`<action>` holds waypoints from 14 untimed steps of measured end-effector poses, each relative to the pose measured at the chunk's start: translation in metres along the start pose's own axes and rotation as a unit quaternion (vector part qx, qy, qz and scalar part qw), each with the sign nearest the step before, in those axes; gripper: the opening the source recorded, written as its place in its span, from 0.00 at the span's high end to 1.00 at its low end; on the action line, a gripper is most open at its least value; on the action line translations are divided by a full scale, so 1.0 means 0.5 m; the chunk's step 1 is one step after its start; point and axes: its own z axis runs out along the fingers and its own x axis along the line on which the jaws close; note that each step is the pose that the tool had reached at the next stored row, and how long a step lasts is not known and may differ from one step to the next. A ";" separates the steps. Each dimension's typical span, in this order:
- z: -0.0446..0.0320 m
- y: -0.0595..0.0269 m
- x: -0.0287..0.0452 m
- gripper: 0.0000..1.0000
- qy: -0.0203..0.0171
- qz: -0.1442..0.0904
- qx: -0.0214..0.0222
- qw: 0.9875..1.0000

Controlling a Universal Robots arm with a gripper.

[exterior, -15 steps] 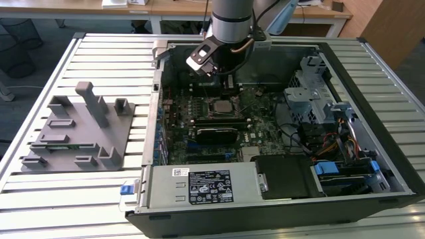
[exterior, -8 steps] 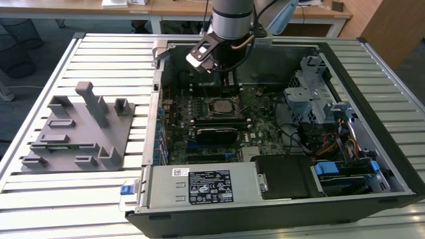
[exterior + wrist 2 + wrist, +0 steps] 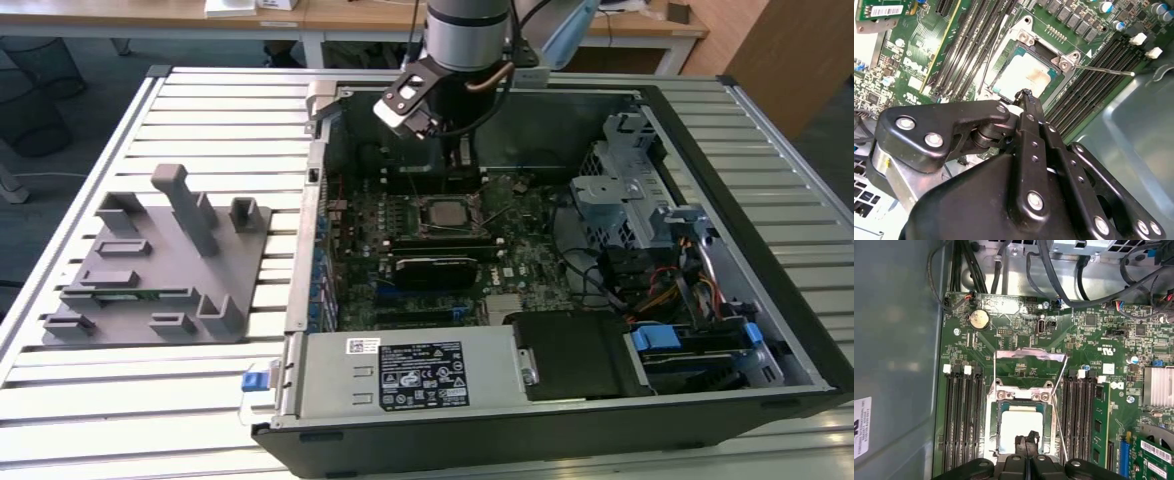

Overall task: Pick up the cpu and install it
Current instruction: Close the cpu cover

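Note:
The cpu (image 3: 1020,426), a shiny silver-grey square, lies flat in the motherboard socket (image 3: 995,390) inside the open computer case (image 3: 781,330). The socket's metal load plate (image 3: 1029,356) stands flipped open, and its thin lever (image 3: 1059,405) is raised beside it. My gripper (image 3: 1027,439) hangs just above the cpu's edge, fingers pressed together with nothing between them. In the second wrist view the fingertips (image 3: 1026,96) meet over the cpu (image 3: 1021,75). In the exterior view the gripper (image 3: 461,172) reaches down over the socket and cpu (image 3: 441,213).
Memory slots (image 3: 961,415) flank the socket on both sides, one with a green module (image 3: 1100,425). Cables (image 3: 1054,275) run along the case wall. A power supply (image 3: 400,372) and a drive cage (image 3: 627,195) fill the case. A grey fixture block (image 3: 154,265) stands on the slatted table.

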 end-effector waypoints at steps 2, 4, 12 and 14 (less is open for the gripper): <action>-0.009 0.000 0.000 0.89 0.000 0.000 0.000 1.000; -0.016 0.000 0.000 0.89 0.000 0.000 0.000 1.000; -0.047 0.001 -0.001 0.89 0.000 0.000 0.000 1.000; -0.047 0.006 -0.001 0.89 0.000 0.000 0.000 1.000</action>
